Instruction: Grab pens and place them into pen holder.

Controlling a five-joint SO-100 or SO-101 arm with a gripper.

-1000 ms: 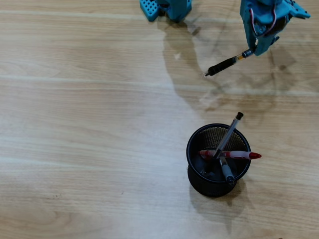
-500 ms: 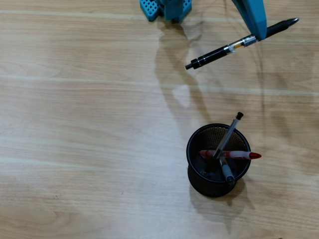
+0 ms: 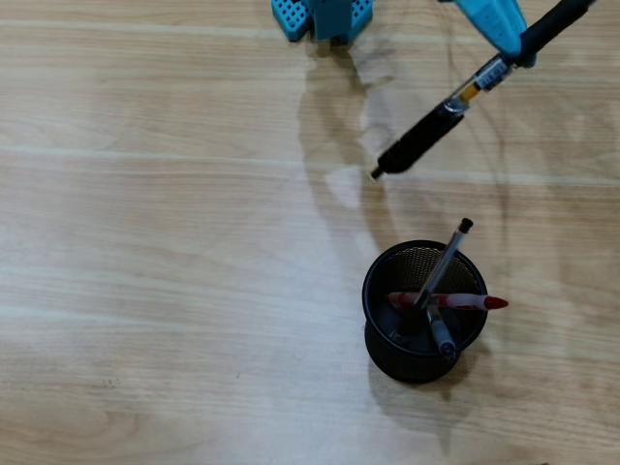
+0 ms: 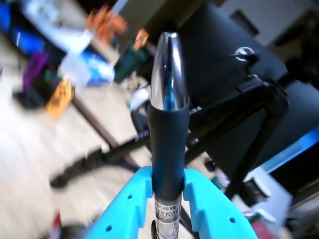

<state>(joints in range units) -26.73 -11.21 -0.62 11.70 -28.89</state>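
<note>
My blue gripper [image 3: 506, 50] at the top right of the overhead view is shut on a black pen [image 3: 431, 133] with a clear barrel. It holds the pen slanted above the table, tip toward the upper right. In the wrist view the pen [image 4: 168, 149] sticks up between the blue fingers [image 4: 212, 209], its silver tip on top. The black mesh pen holder [image 3: 383, 320] stands at the lower right. It holds a red pen [image 3: 465, 301] lying across it and a grey pen [image 3: 448, 254] leaning out. The held pen's back end is above and left of the holder.
The arm's blue base [image 3: 325, 17] is at the top middle of the overhead view. The table [image 3: 155, 242] is light wood. The wrist view looks out at a blurred room with a black stand [image 4: 249, 109] and clutter.
</note>
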